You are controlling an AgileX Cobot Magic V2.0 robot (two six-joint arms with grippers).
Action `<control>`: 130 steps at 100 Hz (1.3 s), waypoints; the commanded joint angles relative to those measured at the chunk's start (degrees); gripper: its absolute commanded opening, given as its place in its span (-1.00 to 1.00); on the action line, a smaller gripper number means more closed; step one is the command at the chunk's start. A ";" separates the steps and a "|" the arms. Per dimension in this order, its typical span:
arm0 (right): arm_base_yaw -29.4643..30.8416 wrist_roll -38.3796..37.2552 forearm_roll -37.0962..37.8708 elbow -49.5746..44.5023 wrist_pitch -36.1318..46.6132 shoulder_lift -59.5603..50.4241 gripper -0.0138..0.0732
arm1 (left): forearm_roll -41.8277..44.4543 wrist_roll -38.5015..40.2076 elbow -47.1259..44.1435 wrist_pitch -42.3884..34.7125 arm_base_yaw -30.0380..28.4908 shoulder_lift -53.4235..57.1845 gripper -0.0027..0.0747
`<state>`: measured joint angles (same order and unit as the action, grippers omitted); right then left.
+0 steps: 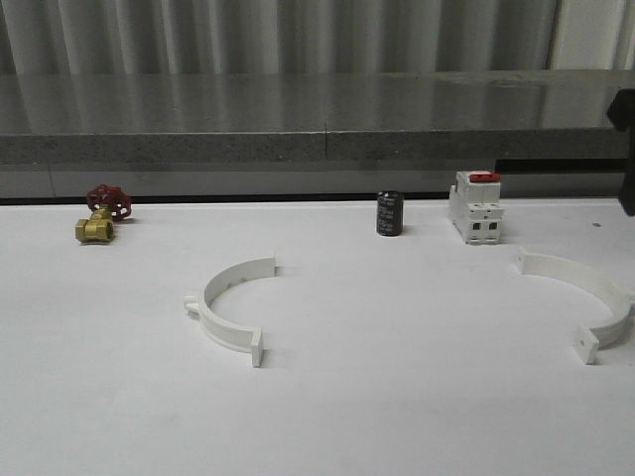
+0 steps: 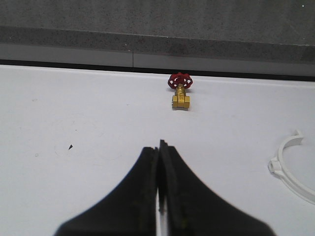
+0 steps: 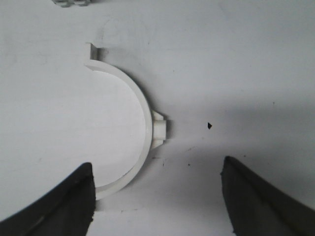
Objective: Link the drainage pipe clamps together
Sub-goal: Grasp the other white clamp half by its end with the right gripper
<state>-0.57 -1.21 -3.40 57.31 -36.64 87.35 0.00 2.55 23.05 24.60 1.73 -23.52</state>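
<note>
While the two drainage pipe clamps lie well apart on the white surface (image 1: 397, 397), we see the left clamp (image 1: 230, 308) near the middle, its open side facing right, and the right clamp (image 1: 585, 297) at the right edge, its open side facing left. Behind them stand a brass valve with a red handwheel (image 1: 102, 213) at the far left, a small dark cylinder (image 1: 389, 213) and a white breaker with a red switch (image 1: 474, 206), the breaker just beside the right clamp's far end. Our left gripper (image 2: 160, 196) has its jaws pressed together, holding nothing. Our right gripper (image 3: 157, 196) hangs over the right clamp with jaws spread wide.
</note>
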 commanded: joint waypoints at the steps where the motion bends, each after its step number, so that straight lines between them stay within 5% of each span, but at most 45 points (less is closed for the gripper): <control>1: 0.01 2.76 -0.11 3.45 1.52 1.69 0.56 | -0.39 -0.04 1.46 -4.88 -0.12 -0.28 -0.99; 43: -0.53 3.90 -0.05 4.53 6.89 12.42 0.56 | -0.39 -0.04 1.46 -4.88 -0.12 -0.28 -0.99; 130: -0.53 3.90 -0.11 4.53 8.85 16.57 0.48 | -0.39 -0.04 1.46 -4.88 -0.12 -0.28 -0.99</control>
<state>-1.18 2.03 -3.40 60.65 -28.90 105.91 0.00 2.42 23.05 24.50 1.73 -23.52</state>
